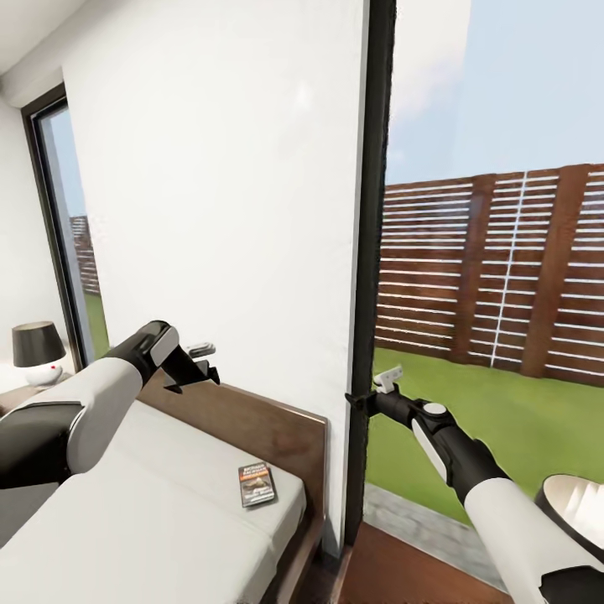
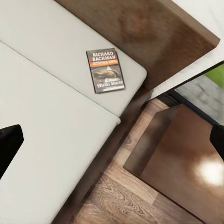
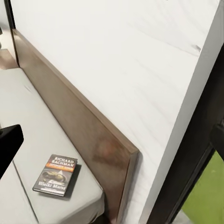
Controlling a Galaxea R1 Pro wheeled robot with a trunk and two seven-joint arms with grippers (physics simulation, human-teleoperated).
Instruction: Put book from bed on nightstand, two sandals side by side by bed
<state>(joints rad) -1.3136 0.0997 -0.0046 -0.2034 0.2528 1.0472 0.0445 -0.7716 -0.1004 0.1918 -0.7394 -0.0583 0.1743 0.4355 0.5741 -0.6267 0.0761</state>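
The book (image 1: 257,485) lies flat on the bed's pale mattress (image 1: 151,503), in the corner by the wooden headboard (image 1: 268,419). It also appears in the left wrist view as the book (image 2: 105,70) and in the right wrist view as the book (image 3: 56,175). My left gripper (image 1: 198,361) hovers open over the headboard, up and left of the book. My right gripper (image 1: 387,382) is open and held high by the dark window frame, to the book's right. A nightstand (image 2: 186,161) stands beside the bed's corner. The two sandals are out of view.
A second nightstand (image 1: 15,394) with a black-shaded lamp (image 1: 38,351) stands at the bed's far side. The white wall (image 1: 226,210) rises behind the headboard. A tall window (image 1: 495,294) shows lawn and a slatted fence. A black-rimmed white lamp shade (image 1: 579,503) sits by my right forearm. Wood floor (image 2: 116,200) runs alongside the bed.
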